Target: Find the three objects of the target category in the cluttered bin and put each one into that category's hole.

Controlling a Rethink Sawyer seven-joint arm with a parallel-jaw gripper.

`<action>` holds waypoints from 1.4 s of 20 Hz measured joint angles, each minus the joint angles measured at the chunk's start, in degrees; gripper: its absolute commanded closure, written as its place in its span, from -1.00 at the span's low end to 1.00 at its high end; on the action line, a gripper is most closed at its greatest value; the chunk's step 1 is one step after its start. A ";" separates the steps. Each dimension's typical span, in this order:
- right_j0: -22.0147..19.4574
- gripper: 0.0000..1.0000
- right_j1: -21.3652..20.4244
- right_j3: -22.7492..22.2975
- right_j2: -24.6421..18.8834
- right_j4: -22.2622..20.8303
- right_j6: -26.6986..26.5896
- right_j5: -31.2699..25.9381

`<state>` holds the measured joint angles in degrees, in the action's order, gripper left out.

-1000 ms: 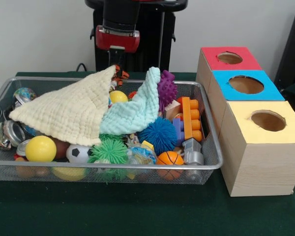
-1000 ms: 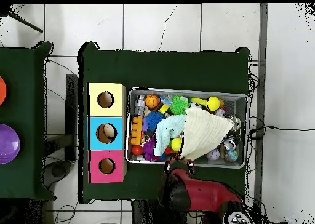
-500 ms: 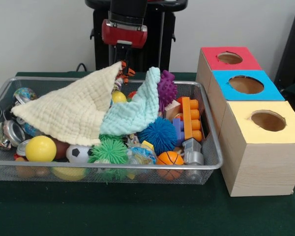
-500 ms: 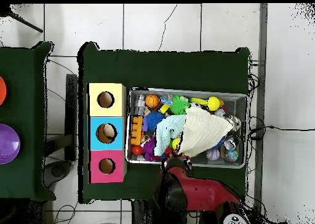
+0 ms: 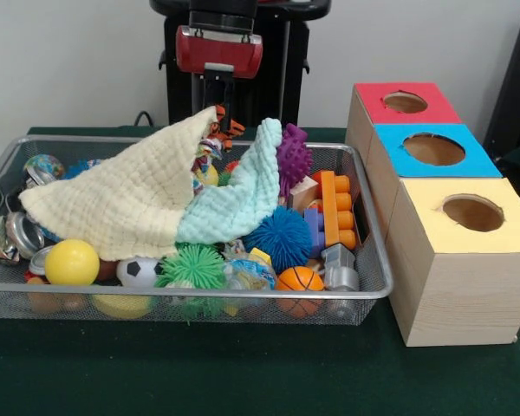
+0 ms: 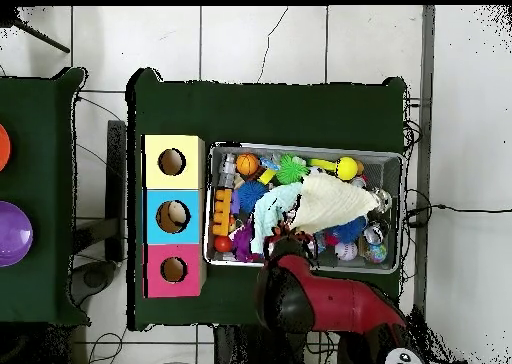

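Observation:
My gripper (image 5: 217,106) hangs over the back of the wire bin (image 5: 199,293), shut on the top corner of a cream cloth (image 5: 126,204) and holding it up like a tent. A mint cloth (image 5: 236,198) leans against it on the right. An orange striped toy (image 5: 228,130) sits right below the fingers. From overhead the gripper (image 6: 291,236) is at the bin's lower edge, with the cream cloth (image 6: 331,200) bunched above it. Three boxes with round holes stand beside the bin: red (image 5: 405,102), blue (image 5: 433,149), yellow (image 5: 472,212).
Loose in the bin lie a yellow ball (image 5: 71,262), soccer ball (image 5: 139,270), green spiky ball (image 5: 193,265), blue spiky ball (image 5: 279,237), small basketball (image 5: 299,279), purple spiky toy (image 5: 294,156), orange and blue blocks (image 5: 335,208) and metal cans (image 5: 13,234).
The gripper has risen slightly and pulled the cream cloth's corner up and inward. The cloth has bunched together, uncovering balls near the bin's edge in the overhead view.

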<state>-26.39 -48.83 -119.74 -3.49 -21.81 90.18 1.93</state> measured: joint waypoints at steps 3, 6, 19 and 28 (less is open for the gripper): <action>-2.62 1.00 -1.24 -0.03 -4.03 1.79 0.00 -0.72; -4.11 1.00 -1.57 -0.03 -6.43 3.11 0.00 -1.91; -9.87 1.00 1.99 0.91 -16.57 5.78 0.00 -5.32; -10.81 1.00 9.61 2.79 -18.20 5.81 0.00 -2.75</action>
<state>-37.20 -39.22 -116.95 -21.69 -16.00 90.18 -0.82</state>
